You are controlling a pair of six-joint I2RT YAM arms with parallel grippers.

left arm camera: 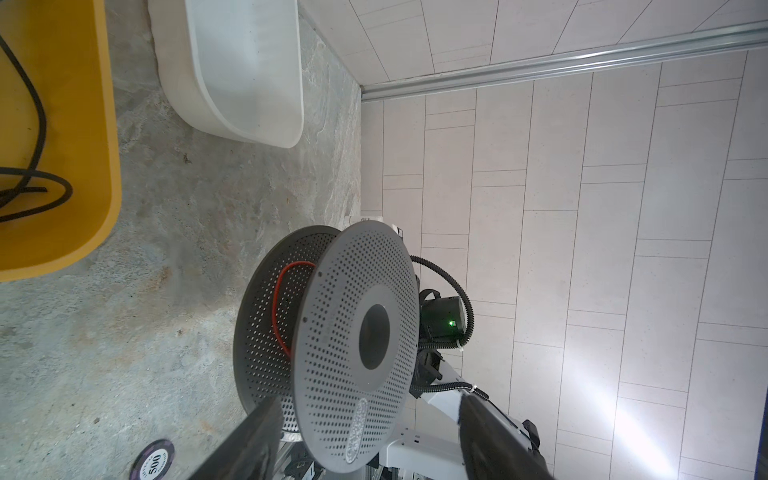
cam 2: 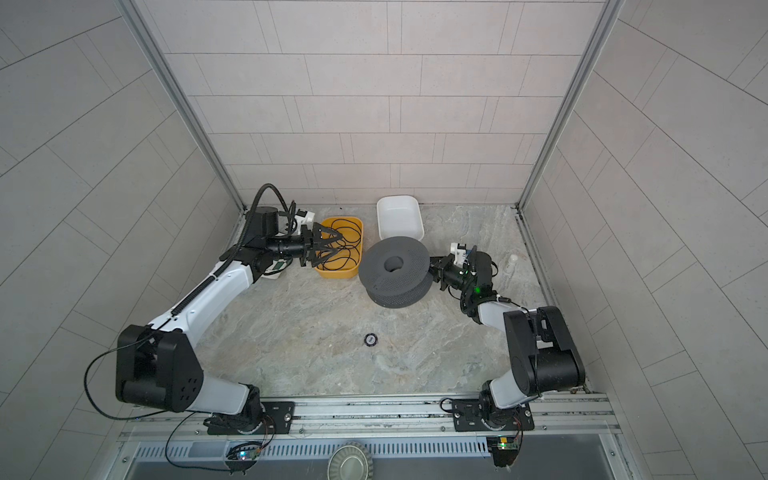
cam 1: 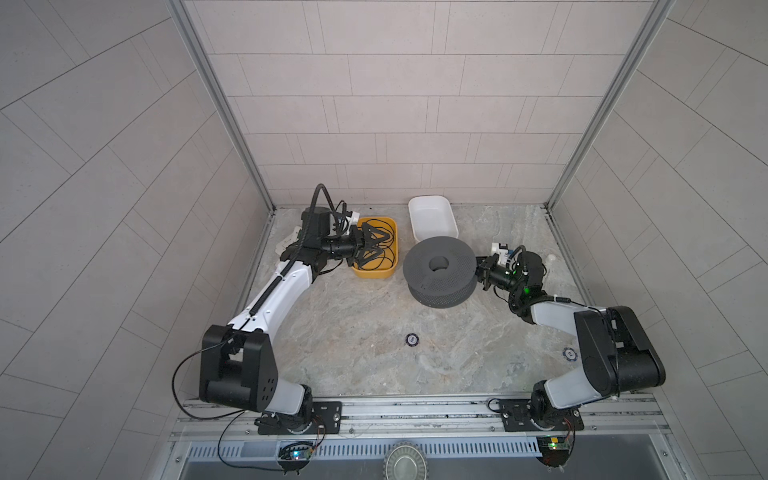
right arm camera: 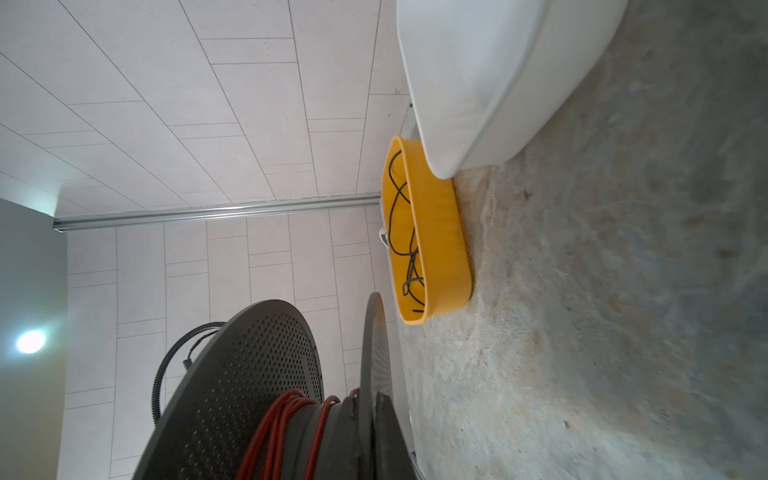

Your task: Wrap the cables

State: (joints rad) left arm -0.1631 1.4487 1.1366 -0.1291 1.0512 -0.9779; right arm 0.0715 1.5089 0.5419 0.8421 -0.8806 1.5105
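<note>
The left gripper (cam 1: 380,246), fingers spread, hangs over the far-left yellow bin (cam 1: 374,276), while the right gripper (cam 1: 480,272) pinches the flange of the grey spool (cam 1: 419,272) wound with red wire (right arm camera: 270,432).

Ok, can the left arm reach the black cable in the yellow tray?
Probably yes: the left gripper hangs open over the yellow tray, nothing visible between it and the black cable.

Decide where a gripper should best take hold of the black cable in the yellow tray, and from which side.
Grip the black cable where its loops cross and bunch, probably from straight above, jaws across the strands. It is thin and lies loose on the floor of the yellow tray, whose walls block any sideways approach.
</note>
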